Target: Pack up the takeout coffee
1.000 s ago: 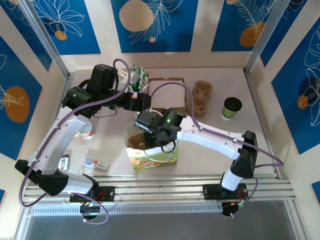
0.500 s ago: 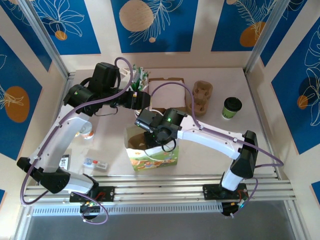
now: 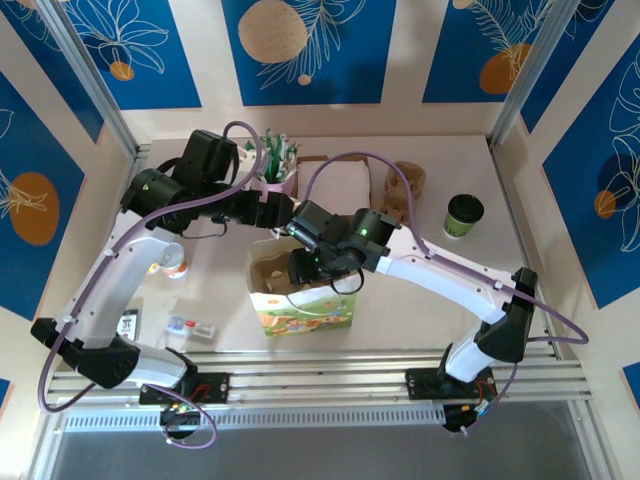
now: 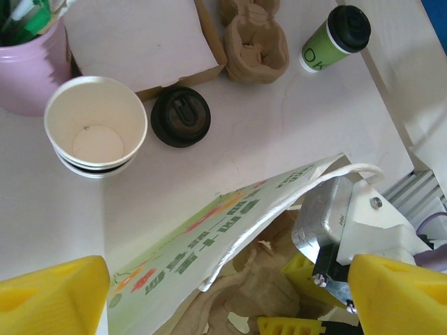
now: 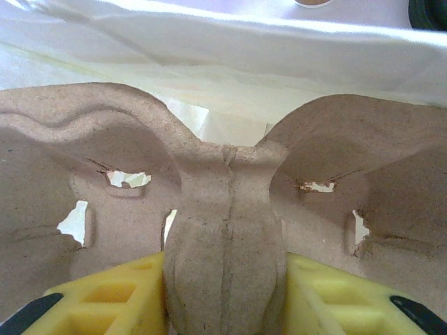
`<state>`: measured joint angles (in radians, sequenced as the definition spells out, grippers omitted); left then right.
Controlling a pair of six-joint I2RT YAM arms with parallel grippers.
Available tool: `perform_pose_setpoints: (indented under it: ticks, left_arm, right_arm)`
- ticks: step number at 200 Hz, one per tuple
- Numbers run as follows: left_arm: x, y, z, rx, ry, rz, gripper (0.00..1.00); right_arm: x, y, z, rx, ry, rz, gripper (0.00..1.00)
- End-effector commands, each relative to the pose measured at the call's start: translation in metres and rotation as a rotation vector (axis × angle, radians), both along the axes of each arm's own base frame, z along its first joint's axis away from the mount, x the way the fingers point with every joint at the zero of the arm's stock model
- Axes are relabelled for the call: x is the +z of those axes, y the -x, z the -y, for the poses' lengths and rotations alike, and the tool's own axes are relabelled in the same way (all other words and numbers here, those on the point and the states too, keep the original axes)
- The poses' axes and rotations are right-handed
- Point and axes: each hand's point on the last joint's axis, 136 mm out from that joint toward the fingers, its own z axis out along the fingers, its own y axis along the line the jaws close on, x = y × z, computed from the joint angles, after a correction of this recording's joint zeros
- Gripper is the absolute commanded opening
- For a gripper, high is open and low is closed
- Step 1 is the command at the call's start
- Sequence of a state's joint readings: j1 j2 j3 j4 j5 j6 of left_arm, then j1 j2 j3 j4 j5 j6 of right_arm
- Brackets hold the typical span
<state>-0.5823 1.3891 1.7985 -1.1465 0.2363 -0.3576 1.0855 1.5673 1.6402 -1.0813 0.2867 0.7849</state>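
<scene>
We see the takeout coffee [image 3: 463, 216] standing upright on the table [image 3: 470, 170], far right, well apart from the paper bag [image 3: 305, 312], where our right gripper [image 5: 223, 283] clamps the centre ridge of a pulp cup carrier [image 5: 223, 202] and our left gripper [image 4: 227, 283] hangs spread wide over the rim. We judge the cup light and soft-walled (a hard squeeze could pop the lid [image 4: 349, 19]), so we would grip its green body gently, upright.
</scene>
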Motion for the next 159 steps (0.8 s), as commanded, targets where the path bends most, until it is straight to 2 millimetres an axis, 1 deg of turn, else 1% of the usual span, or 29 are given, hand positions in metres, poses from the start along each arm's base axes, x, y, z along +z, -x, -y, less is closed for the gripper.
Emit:
perform_pose_setpoints:
  ticks: [1,14,27,39,65,75,89,114,148,159]
  left_arm:
    - [0.015,0.012,-0.008,0.015,0.039,0.007,0.89]
    - [0.016,0.018,-0.003,-0.017,0.065,-0.007,0.89]
    - [0.014,0.022,-0.005,-0.024,0.062,-0.013,0.89]
    - [0.005,0.025,-0.008,-0.031,0.035,-0.021,0.89]
    - [-0.020,0.028,-0.010,-0.063,-0.013,-0.059,0.85]
    - [-0.029,0.026,-0.012,-0.058,-0.036,-0.068,0.85]
    - [-0.037,0.022,-0.015,-0.048,-0.053,-0.073,0.84]
    - [-0.040,0.015,-0.018,-0.028,-0.044,-0.080,0.84]
    - [-0.040,0.004,-0.014,-0.014,-0.032,-0.075,0.84]
    - [-0.040,0.001,-0.013,-0.011,-0.031,-0.074,0.82]
  right_arm:
    - [0.002,0.008,-0.004,0.051,-0.011,0.007,0.42]
    - [0.002,0.008,-0.004,0.050,0.000,0.015,0.42]
    - [0.002,0.007,-0.003,0.047,0.008,0.021,0.42]
    - [0.005,0.007,-0.001,0.044,0.006,0.032,0.42]
    - [0.007,0.008,-0.001,0.049,-0.004,0.039,0.42]
    - [0.006,0.008,-0.001,0.051,-0.003,0.036,0.42]
    - [0.005,0.009,-0.001,0.053,0.002,0.035,0.42]
    - [0.004,0.009,0.000,0.052,0.005,0.037,0.42]
    - [0.004,0.010,0.000,0.054,0.010,0.041,0.42]
    - [0.004,0.010,0.000,0.055,0.011,0.041,0.42]
